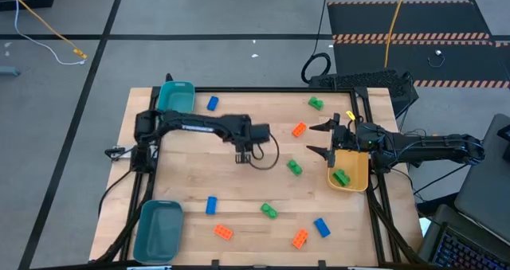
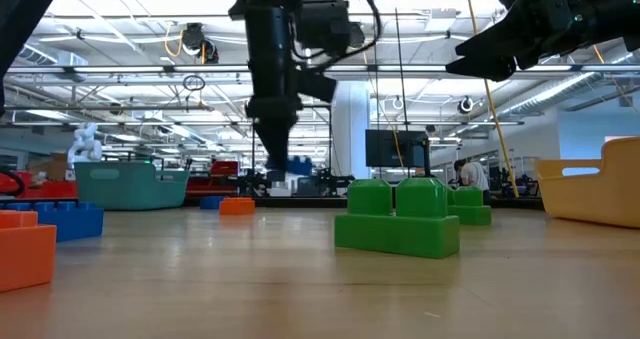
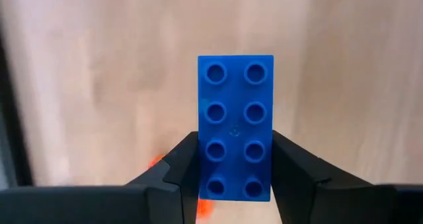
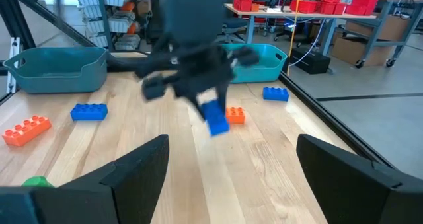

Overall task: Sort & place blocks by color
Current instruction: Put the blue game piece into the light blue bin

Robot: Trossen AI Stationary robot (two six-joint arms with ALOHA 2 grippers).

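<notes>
The bench (image 1: pixel 239 186) carries scattered blocks; the left arm hides part of it. The left gripper (image 1: pixel 243 153) hangs above the bench's middle, jaws clenched on a blue block (image 3: pixel 236 127), lifted off the wood. The right gripper (image 1: pixel 320 140), jaws spread wide, hovers above the yellow bin (image 1: pixel 356 173) at the right edge.

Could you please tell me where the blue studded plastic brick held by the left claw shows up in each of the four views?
High view: hidden beneath the left claw at mid-table.
Low view: blue studded plastic brick, left of centre, at the claw's tip, above the table.
Left wrist view: centre, clamped between the dark fingers.
Right wrist view: centre, hanging from the left claw.
Shared landmark: the teal rectangular plastic bin behind it, at the table's far-left corner in the high view.
</notes>
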